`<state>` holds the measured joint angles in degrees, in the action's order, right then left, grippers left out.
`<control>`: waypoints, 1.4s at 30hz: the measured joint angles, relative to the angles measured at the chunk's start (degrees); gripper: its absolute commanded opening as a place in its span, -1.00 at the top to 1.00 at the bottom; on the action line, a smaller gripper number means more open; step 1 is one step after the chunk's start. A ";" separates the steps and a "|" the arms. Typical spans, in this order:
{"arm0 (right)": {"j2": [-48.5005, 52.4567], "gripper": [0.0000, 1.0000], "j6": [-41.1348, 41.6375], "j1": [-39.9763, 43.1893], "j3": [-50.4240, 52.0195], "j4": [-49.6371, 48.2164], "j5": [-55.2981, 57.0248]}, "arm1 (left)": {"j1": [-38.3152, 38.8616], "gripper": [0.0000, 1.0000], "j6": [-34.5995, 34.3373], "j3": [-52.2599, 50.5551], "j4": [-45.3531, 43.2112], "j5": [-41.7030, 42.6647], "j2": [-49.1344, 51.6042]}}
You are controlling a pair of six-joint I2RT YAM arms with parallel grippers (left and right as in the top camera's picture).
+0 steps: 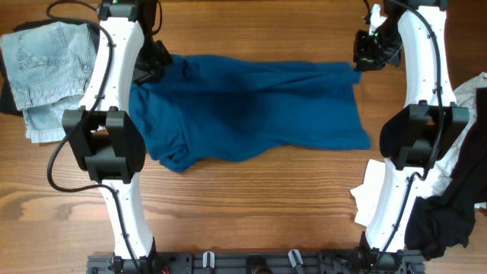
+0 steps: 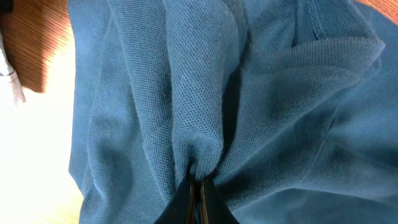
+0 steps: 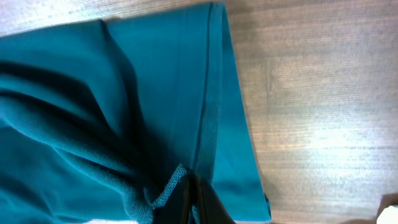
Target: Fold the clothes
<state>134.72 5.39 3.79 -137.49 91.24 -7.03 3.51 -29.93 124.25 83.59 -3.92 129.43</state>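
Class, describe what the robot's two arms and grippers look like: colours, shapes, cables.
The left arm and right arm have smooth white curved shells, bulky black joints and thin black cables. The left gripper and right gripper have slim black fingers.

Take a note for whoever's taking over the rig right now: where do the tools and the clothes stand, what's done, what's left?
Tools: left tool shut on the blue shirt at its far left edge; right tool shut on its far right corner.
Things: the shirt lies spread but rumpled across the table. Denim far left; black piece and white piece at right.
Done: shirt gripped at both ends.
Left: fold it, then likely the rest.
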 measured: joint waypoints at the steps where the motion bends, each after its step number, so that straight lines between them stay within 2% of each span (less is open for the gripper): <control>1: 0.00 0.87 0.00 0.00 0.00 0.55 0.00 | 0.00 0.92 0.00 0.00 0.00 0.09 -0.02; 2: -0.02 0.70 0.00 0.00 0.00 0.70 -0.02 | 0.00 0.92 0.00 0.00 0.02 0.31 -0.02; 5: 0.00 0.35 0.57 0.00 0.55 0.61 -0.22 | 0.00 0.92 -0.02 0.00 0.22 0.83 -0.02; 7: 0.00 0.28 0.48 0.00 1.64 0.42 -0.26 | 0.00 0.92 -0.02 0.00 0.22 0.85 -0.02; 8: 0.00 0.43 0.70 0.00 2.25 0.33 -0.28 | 0.00 0.92 -0.02 0.00 0.22 0.85 -0.02; 10: 0.00 0.92 1.01 0.00 3.50 0.02 -0.42 | 0.00 0.92 -0.02 0.00 0.20 0.85 -0.02; 17: 0.00 0.90 1.92 0.00 4.76 -2.29 -1.66 | 0.00 0.92 -0.02 0.00 0.00 0.87 -0.02; 19: 0.00 0.60 1.92 0.00 4.76 -3.30 -2.14 | 0.13 0.85 -0.02 0.00 0.20 1.31 -0.02; 20: 0.00 0.60 1.79 0.00 4.76 -3.87 -2.47 | 0.22 0.76 -0.02 0.00 0.39 1.92 -0.02; 22: 0.00 0.58 2.12 0.00 4.79 -5.14 -3.30 | 0.52 0.74 -0.39 0.00 1.92 4.09 -0.02; 23: 0.00 0.55 2.12 0.00 4.79 -5.64 -3.45 | 0.57 0.63 -0.44 0.00 3.21 5.25 -0.02; 24: 0.00 0.42 2.12 0.00 4.79 -6.01 -3.50 | 0.63 0.43 -0.46 0.00 4.87 6.49 -0.02; 25: -0.02 0.35 2.12 0.00 4.79 -6.34 -3.67 | 0.66 0.33 -0.63 0.00 7.10 7.78 -0.02; 26: -0.02 0.34 2.16 0.00 4.79 -6.54 -3.72 | 0.68 0.45 -0.72 0.00 9.38 8.68 -0.02; 27: 0.00 0.24 2.19 0.00 4.79 -6.60 -3.89 | 0.68 0.52 -0.44 0.00 11.04 9.27 -0.02; 28: 0.00 0.23 2.23 0.00 4.79 -6.64 -3.96 | 0.68 0.85 0.33 0.00 12.63 9.94 -0.02; 29: 0.00 0.23 2.08 0.00 4.76 -6.67 -3.96 | 0.68 0.92 0.59 0.00 12.83 10.25 -0.02; 31: 0.00 0.22 2.27 0.00 4.79 -6.82 -4.13 | 0.68 0.92 1.42 0.00 12.07 10.93 -0.07; 33: 0.00 0.21 2.27 0.00 4.79 -6.99 -4.13 | 0.66 0.83 1.79 -0.02 8.22 11.15 -0.13; 34: 0.00 0.13 2.27 0.00 4.79 -7.02 -4.15 | 0.66 0.59 1.84 0.00 2.71 11.28 -0.15; 37: 0.00 0.12 2.14 0.00 4.76 -6.38 -4.48 | 0.55 0.60 1.95 0.00 -5.31 11.32 -0.15; 38: 0.00 0.04 2.05 0.00 4.79 -6.03 -4.79 | 0.50 0.62 2.01 0.00 -7.39 11.32 -0.15; 39: 0.00 -0.39 1.86 0.00 4.79 -5.64 -5.20 | 0.44 0.58 2.01 0.00 -8.20 11.32 -0.15; 40: 0.00 -0.48 1.46 0.00 4.79 -5.16 -5.81 | 0.28 0.51 2.03 0.00 -8.74 11.32 -0.13; 41: 0.00 -0.46 0.94 -0.02 4.79 -4.87 -6.54 | 0.07 0.51 2.03 0.00 -9.22 11.34 -0.04; 42: 0.00 -0.47 0.42 -0.11 4.79 -4.76 -6.95 | -0.35 0.32 2.01 0.00 -9.27 11.32 0.13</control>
<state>134.72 5.80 3.68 -132.70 86.48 -13.98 3.16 -27.92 124.25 74.32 7.40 129.56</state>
